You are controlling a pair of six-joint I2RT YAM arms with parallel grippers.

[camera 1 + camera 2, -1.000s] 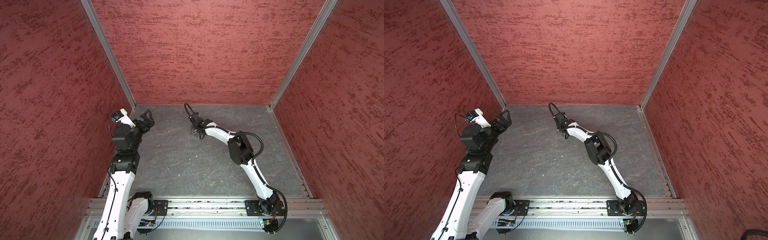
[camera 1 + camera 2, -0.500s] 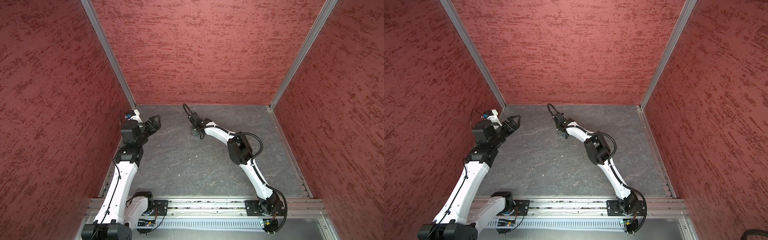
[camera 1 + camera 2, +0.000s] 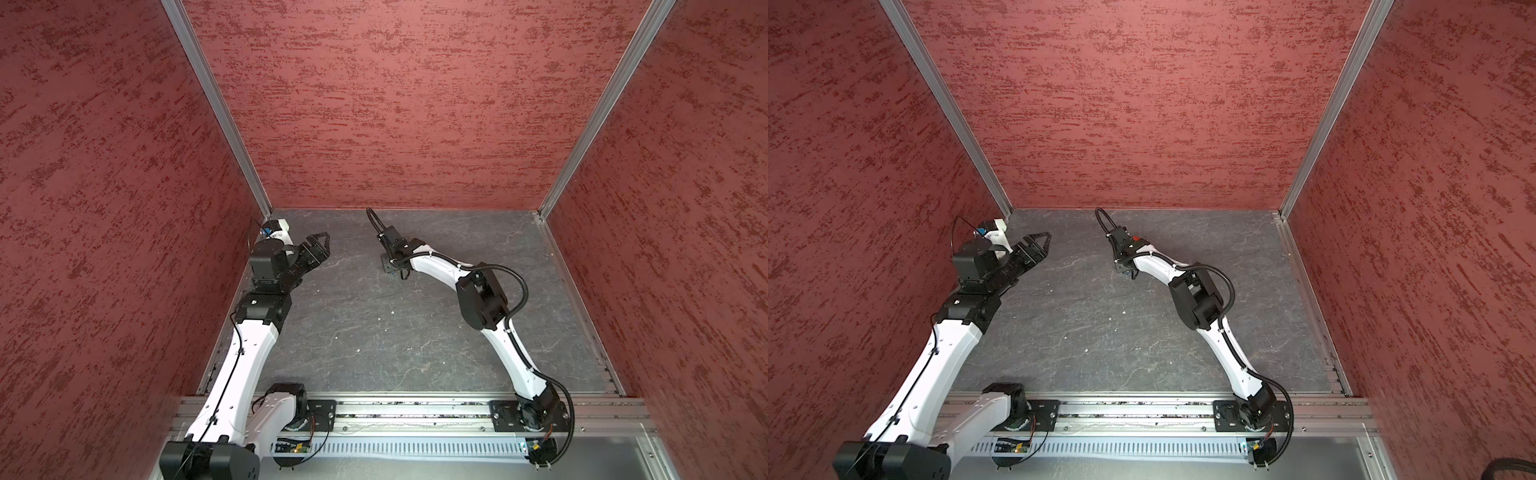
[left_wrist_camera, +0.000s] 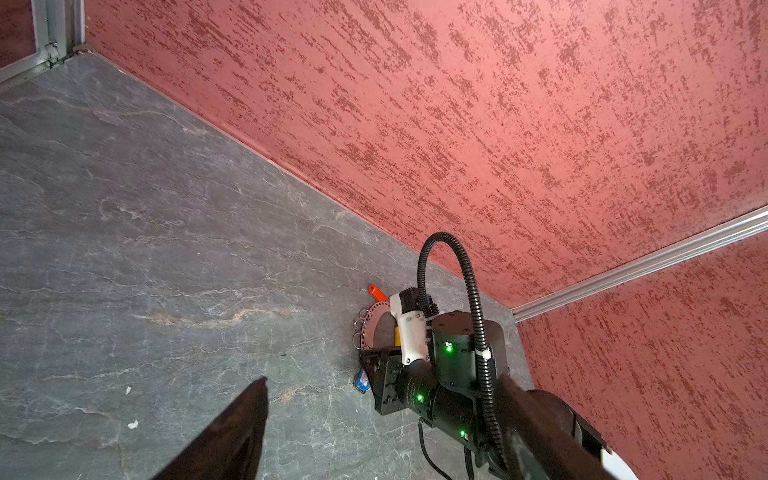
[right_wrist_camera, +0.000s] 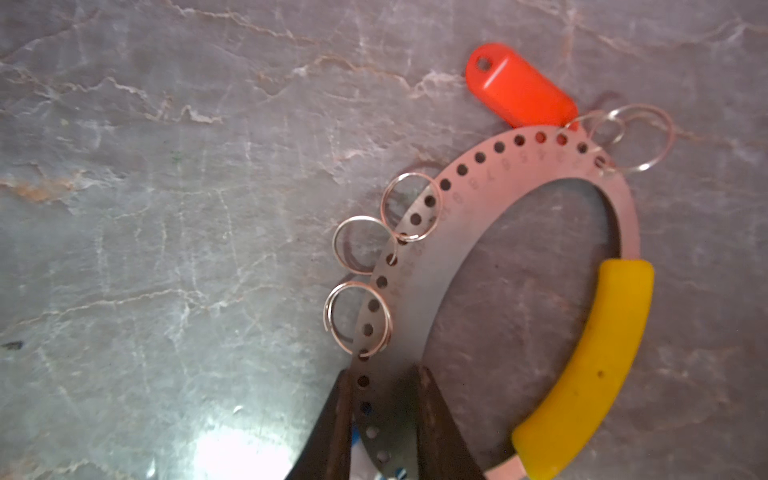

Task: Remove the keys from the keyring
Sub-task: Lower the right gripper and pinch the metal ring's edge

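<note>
**Position of the work.** The keyring (image 5: 498, 164), a flat perforated metal oval with a yellow sleeve (image 5: 594, 365) on one side and split rings (image 5: 333, 245) on the other, lies flat at the far middle of the grey tabletop (image 3: 374, 332). In both top views the right wrist hides most of it. Its long axis runs roughly near to far. The red key (image 5: 519, 89) sits at the far end. The blue key (image 4: 362, 380) sits at the near end, close against the right fingers.

**Right arm.** It reaches from the near rail to the far middle, wrist pitched down. The right gripper (image 5: 381, 370) is closed in across the band, one finger against each edge.

**Left arm.** It stands along the left wall with the elbow raised. The left gripper (image 3: 322, 243) hangs above the table, jaws wide apart and empty, pointing right toward the keyring and well apart from it.

**Next move, as judged.** The right arm anchors the band, so the left must travel right. The red key offers the clearer approach.
</note>
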